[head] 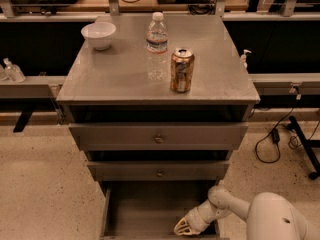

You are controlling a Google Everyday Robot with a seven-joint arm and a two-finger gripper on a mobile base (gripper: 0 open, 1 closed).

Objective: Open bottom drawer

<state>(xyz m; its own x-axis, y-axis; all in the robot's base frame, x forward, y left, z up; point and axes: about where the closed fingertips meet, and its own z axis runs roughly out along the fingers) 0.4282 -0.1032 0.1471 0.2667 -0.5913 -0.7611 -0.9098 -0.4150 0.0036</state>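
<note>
The grey metal cabinet (100, 91) has three drawers. The bottom drawer (145, 211) is pulled far out toward me, its empty inside open to view; its front and knob lie below the frame's edge, hidden. My gripper (186, 227) sits low at the drawer's front right corner, over or just inside its rim. The white arm (272, 216) reaches in from the lower right. The top drawer (159, 137) and middle drawer (159, 171) show their round knobs and stand only slightly out.
On the cabinet top stand a white bowl (99, 35), a clear water bottle (157, 46) and a drink can (181, 70). Black cables (272, 139) and a stand leg (302, 146) lie on the floor to the right. Shelving rails run behind.
</note>
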